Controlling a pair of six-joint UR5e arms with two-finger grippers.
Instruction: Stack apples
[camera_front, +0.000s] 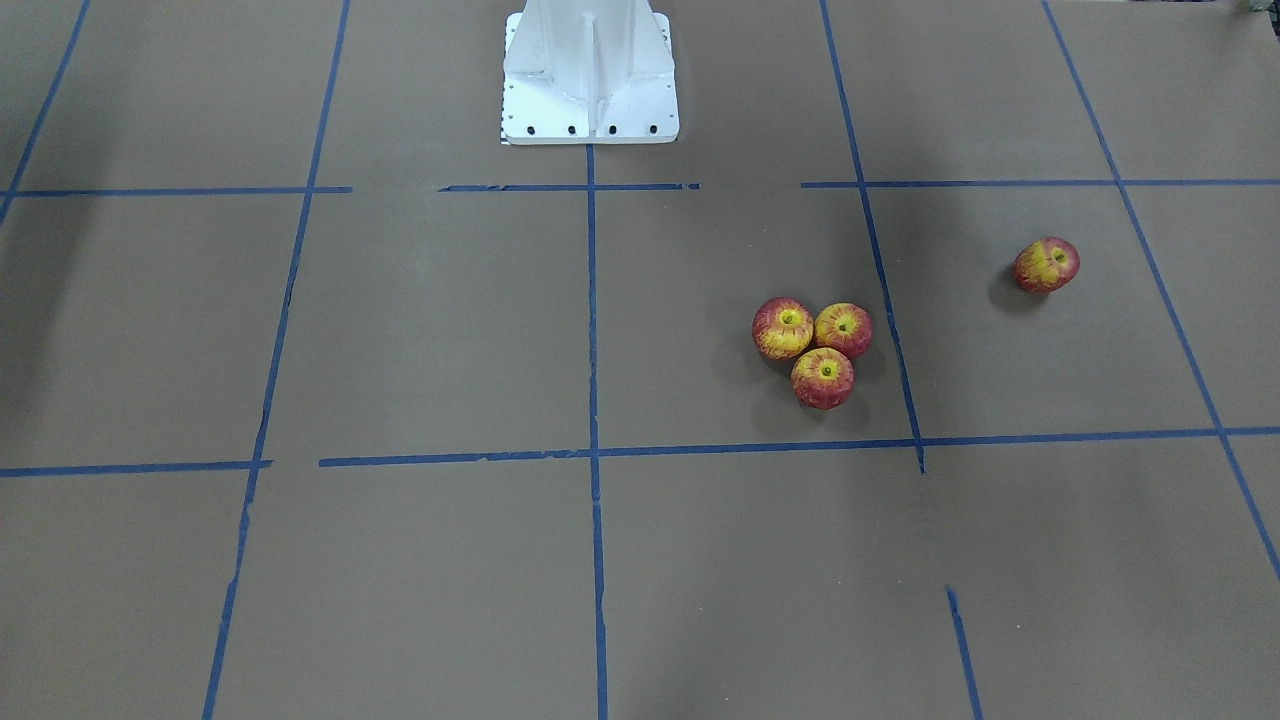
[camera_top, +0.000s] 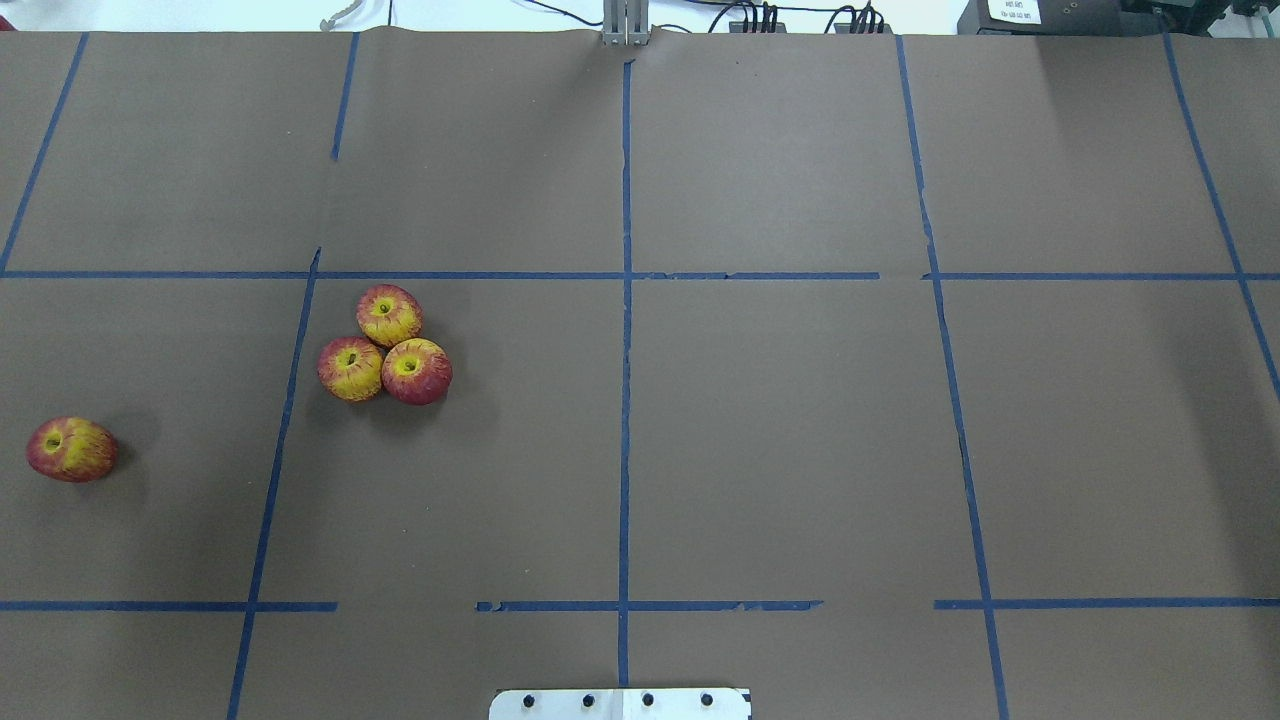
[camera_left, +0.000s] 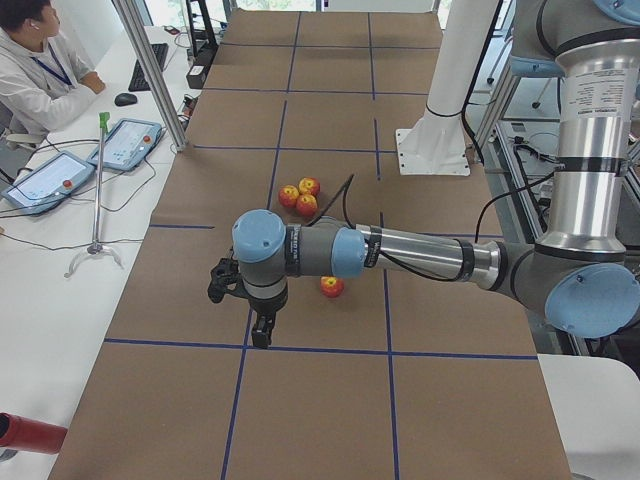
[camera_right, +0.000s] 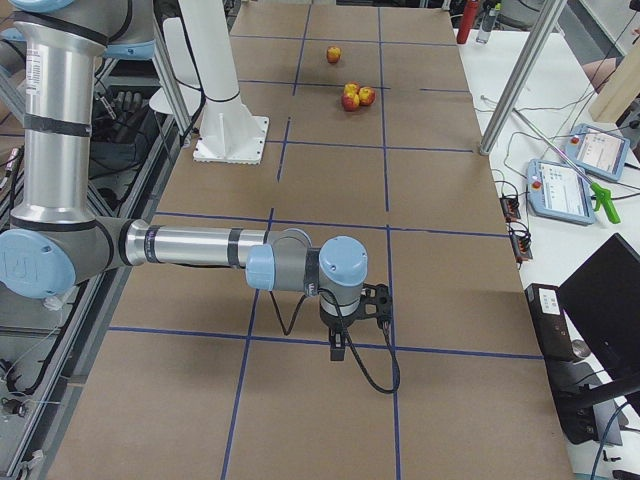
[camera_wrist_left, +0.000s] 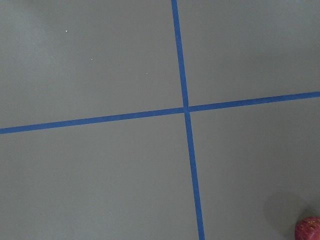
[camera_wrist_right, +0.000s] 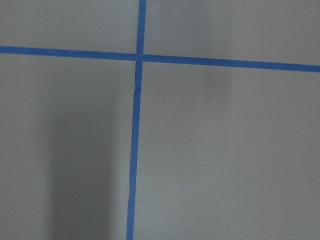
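Red apple (camera_wrist_left: 309, 230): left wrist-view, not right

Robotics lab — table (camera_top: 800, 450) w/ tape grid (camera_top: 625, 275), teach pendants (camera_left: 125, 143), operator (camera_left: 35, 80).

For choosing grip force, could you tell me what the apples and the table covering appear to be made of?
The apples: likely painted foam or plastic, matte, with brushed-looking red and yellow streaks. The table covering: seemingly brown paper, dull, wavy at its far edge.
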